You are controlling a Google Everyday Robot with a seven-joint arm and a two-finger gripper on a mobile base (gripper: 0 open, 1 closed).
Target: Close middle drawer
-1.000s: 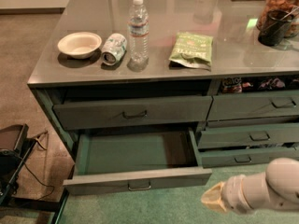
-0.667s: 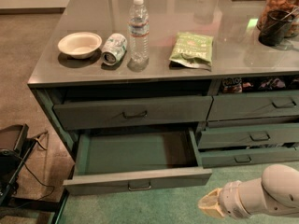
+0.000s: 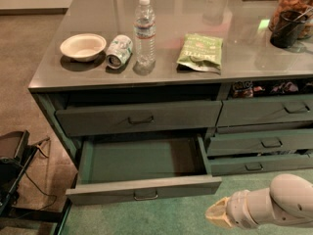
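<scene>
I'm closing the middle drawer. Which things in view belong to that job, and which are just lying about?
Job:
- middle drawer, pulled out, nothing visible inside
- its handle, centre of the front panel
- claw, low, to the right of the drawer front, not touching it

Lying about, all on the countertop:
- bowl
- can, on its side
- water bottle, upright
- snack bag

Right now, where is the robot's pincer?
The pincer is at the lower right of the camera view, over the green floor, just right of the open middle drawer's front corner, not touching it.
</scene>
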